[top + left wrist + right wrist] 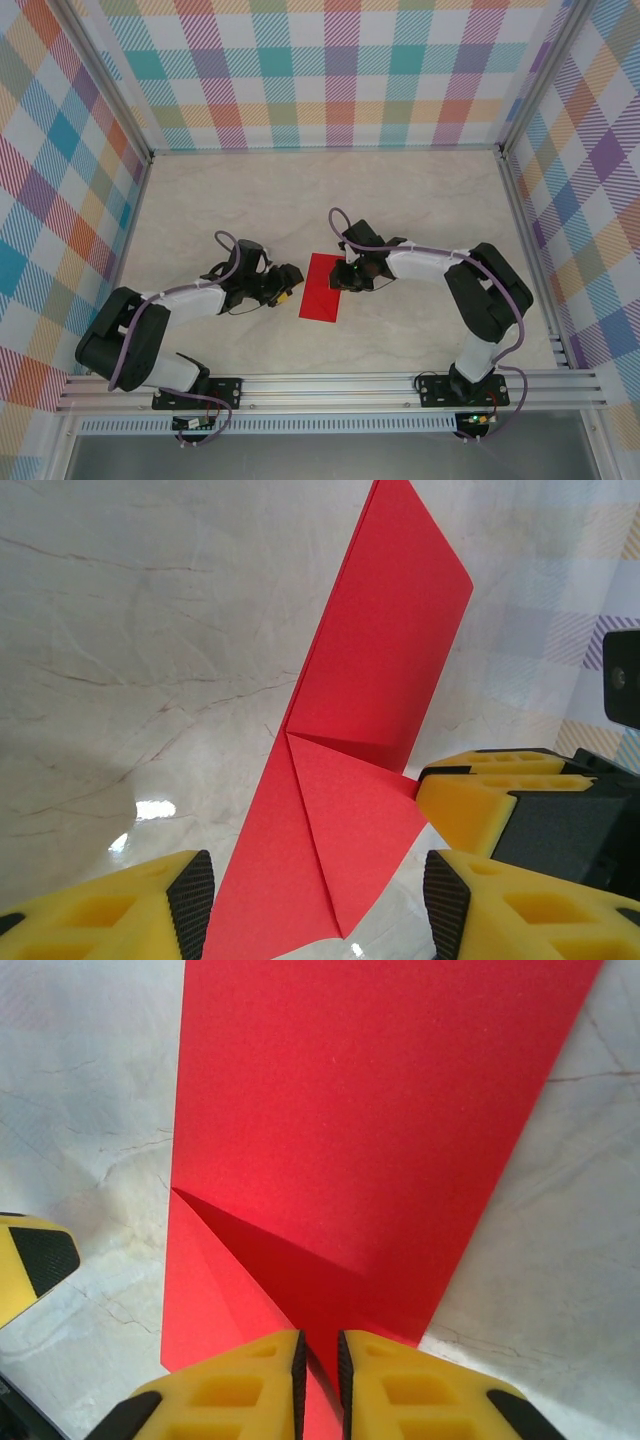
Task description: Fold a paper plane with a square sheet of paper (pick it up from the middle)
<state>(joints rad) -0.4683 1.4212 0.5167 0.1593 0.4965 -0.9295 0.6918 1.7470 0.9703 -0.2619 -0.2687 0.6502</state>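
1. A bright red sheet of paper [322,287] lies on the pale marbled table [300,200] between the two arms. From above it reads as a narrow rectangle, already folded over on itself.
2. In the left wrist view, one near corner of the sheet is turned over into a triangular flap [350,830], with a sharp crease running up from its point.
3. The right gripper [346,276] sits at the sheet's right edge. In its own wrist view its yellow fingers [240,1395] are drawn almost together, with red paper running into the thin slit between them. It is closing on the paper's edge by the flap.
4. The left gripper [286,291] rests just beside the sheet's left edge. Its jaws stand wide apart and grip nothing, and the sheet's near end lies between them. Whether its black pads [195,900] touch the paper cannot be told.
5. In the left wrist view, the right gripper's yellow tip meets the outer corner of the flap.
6. Pastel checked panels [330,70] wall the table on three sides.
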